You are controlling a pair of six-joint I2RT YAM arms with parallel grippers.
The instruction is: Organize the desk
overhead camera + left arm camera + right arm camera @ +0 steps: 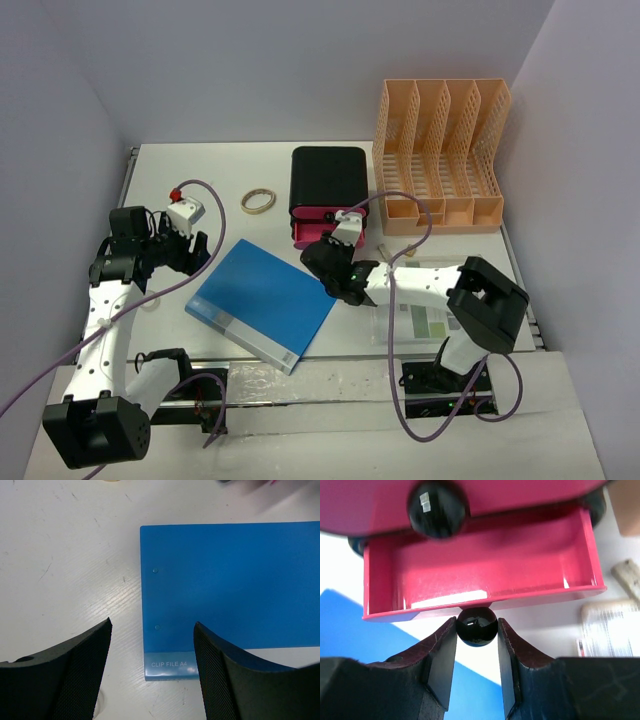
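Desk (215, 170), white and wide, lies beneath both arms and everything in view. Right gripper (476, 622) is closed on the black knob (476, 628) of the lower pink drawer (480, 570), which stands pulled out below a second knob (437, 507) on the drawer front above. Both drawers belong to a black box (328, 178) toward the far side, just left of an orange file rack (440, 150). Left gripper (152, 624) hangs with jaws wide apart, holding nothing, over one corner of a blue clip file (235, 585) lying flat between the arms. A tape ring (259, 201) sits beyond the file, left of the box.
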